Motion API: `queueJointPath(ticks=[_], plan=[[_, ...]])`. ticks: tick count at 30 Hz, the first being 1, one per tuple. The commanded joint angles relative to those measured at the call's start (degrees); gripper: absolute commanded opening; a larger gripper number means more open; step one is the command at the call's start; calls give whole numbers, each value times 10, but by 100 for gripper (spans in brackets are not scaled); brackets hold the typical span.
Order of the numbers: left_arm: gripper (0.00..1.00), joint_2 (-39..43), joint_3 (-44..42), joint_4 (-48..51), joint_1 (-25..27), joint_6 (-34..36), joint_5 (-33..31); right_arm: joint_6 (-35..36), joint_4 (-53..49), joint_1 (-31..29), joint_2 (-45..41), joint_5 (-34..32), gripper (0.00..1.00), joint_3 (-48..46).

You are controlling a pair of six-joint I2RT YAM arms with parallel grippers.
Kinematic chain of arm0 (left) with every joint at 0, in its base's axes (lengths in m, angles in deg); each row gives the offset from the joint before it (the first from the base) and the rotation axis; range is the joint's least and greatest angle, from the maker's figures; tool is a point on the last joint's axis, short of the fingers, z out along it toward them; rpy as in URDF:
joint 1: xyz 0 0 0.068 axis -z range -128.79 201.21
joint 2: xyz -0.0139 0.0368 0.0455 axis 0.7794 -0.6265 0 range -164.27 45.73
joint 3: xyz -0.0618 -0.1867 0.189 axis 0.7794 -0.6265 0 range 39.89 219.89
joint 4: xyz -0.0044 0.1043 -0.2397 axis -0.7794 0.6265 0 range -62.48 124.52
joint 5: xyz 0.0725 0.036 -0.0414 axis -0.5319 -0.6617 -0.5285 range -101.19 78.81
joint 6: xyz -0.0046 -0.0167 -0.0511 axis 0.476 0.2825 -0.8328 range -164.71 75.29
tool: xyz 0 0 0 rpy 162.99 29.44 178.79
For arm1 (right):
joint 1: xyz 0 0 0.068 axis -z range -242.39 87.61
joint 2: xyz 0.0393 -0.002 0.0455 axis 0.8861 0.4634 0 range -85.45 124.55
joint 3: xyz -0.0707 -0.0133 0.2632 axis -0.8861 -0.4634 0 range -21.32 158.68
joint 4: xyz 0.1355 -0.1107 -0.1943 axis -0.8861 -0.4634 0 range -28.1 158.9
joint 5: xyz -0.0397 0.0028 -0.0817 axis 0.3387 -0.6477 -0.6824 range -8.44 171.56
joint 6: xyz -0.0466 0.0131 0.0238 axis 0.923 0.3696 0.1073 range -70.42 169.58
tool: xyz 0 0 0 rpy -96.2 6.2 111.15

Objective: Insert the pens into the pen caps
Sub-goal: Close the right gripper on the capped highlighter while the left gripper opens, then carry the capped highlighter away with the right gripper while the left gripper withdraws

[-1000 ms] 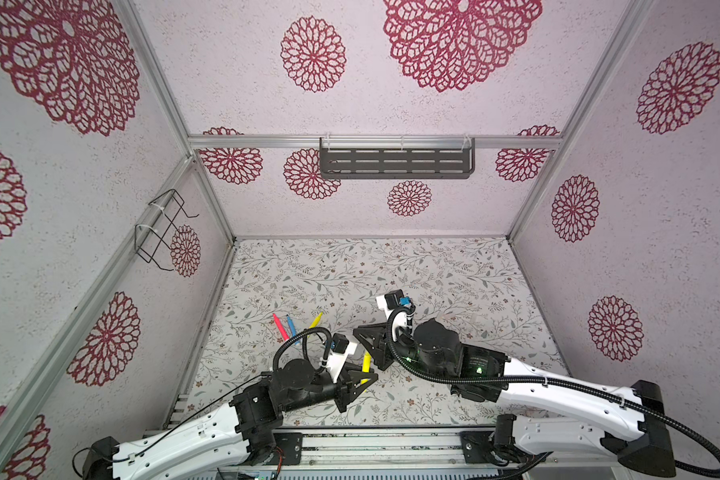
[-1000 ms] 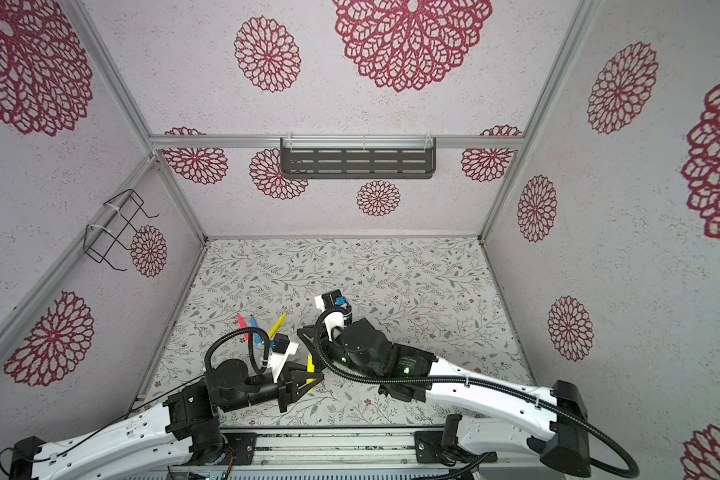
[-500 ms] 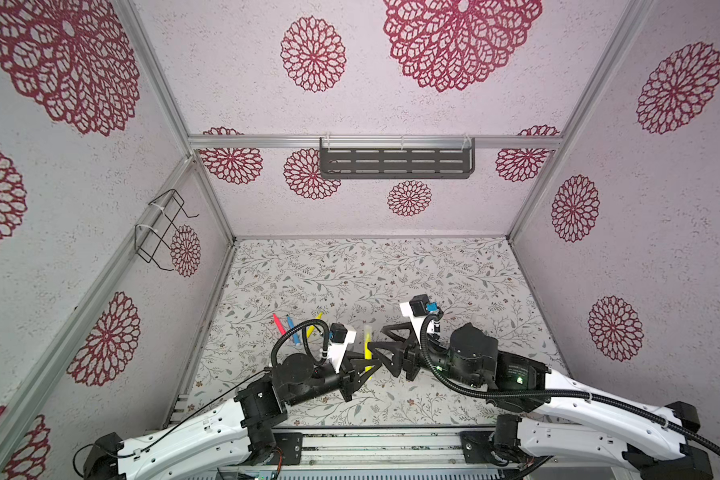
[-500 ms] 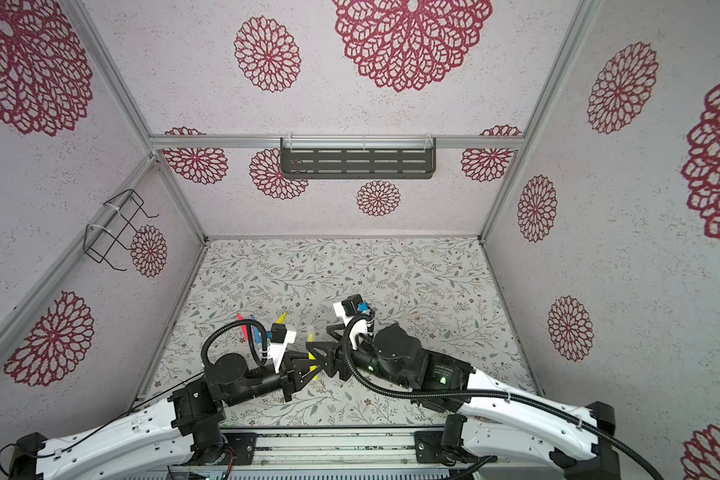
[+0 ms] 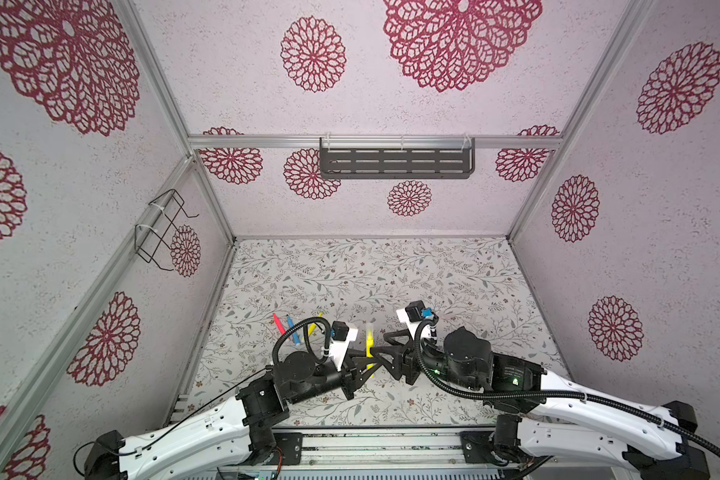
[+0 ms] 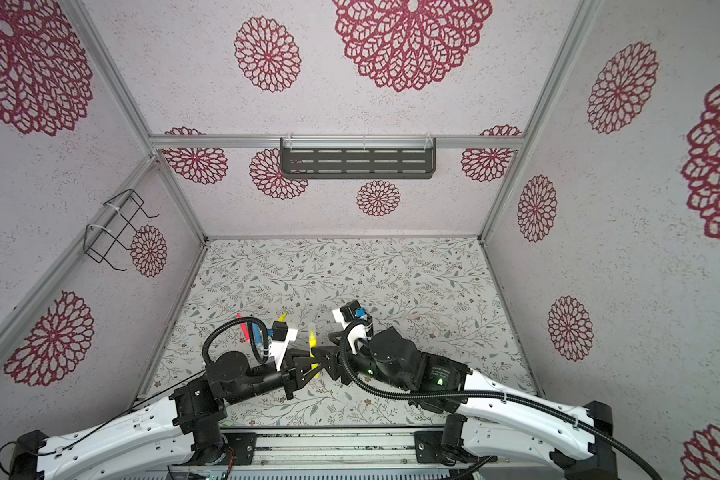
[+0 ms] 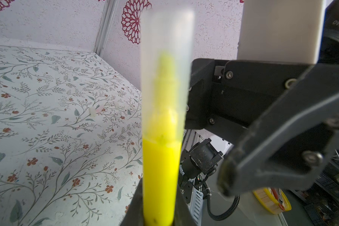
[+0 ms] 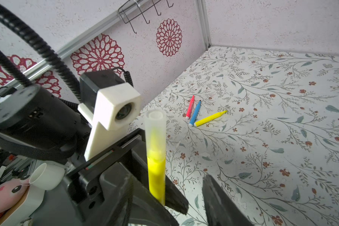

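Writing: letters on right arm (image 7: 338,25), not readable.
Yellow pen (image 8: 156,176): stands upright, clear cap (image 8: 155,125) on top end.
Left gripper (image 7: 159,219): clamped on pen's lower end.
Right gripper (image 8: 192,195): jaws apart.

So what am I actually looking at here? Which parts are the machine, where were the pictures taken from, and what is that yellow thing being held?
These are two robot arms mounted at the near edge of a flower-patterned table. Two pictures come from one camera head overhead, looking down on the whole scene. The other two come from a small camera on each arm's wrist, close to its pincers. The left gripper is shut on a yellow pen with a clear cap over its tip. The right gripper stands open beside it, holding nothing. On the table lie three more pens: a pink-red pen, a blue pen and a second yellow pen, all uncapped.
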Motion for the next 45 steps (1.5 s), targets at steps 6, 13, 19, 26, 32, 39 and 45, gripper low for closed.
queueJointPath(ticks=[6, 13, 19, 26, 32, 39, 45], plan=[[0, -10, 16, -19, -5, 9, 3, -5, 41, 20, 21, 14, 49, 5], [0, -6, 13, -17, -4, 10, -1, -10, 61, 22, 53, 49, 42, 11], [0, 8, 6, -10, -4, 10, -11, -14, 59, 23, 72, 52, 25, 16], [0, 16, 1, 8, -5, 9, -40, -16, 59, 28, 71, 46, 1, 14], [64, 17, 2, 52, -5, -8, -107, -22, 46, 45, 66, 31, 0, 16], [69, 12, 10, 84, -5, -10, -127, -23, -28, 112, 56, 7, 0, 34], [69, 7, 18, 129, -5, -21, -170, -20, -171, 224, 82, -14, 0, 90]])
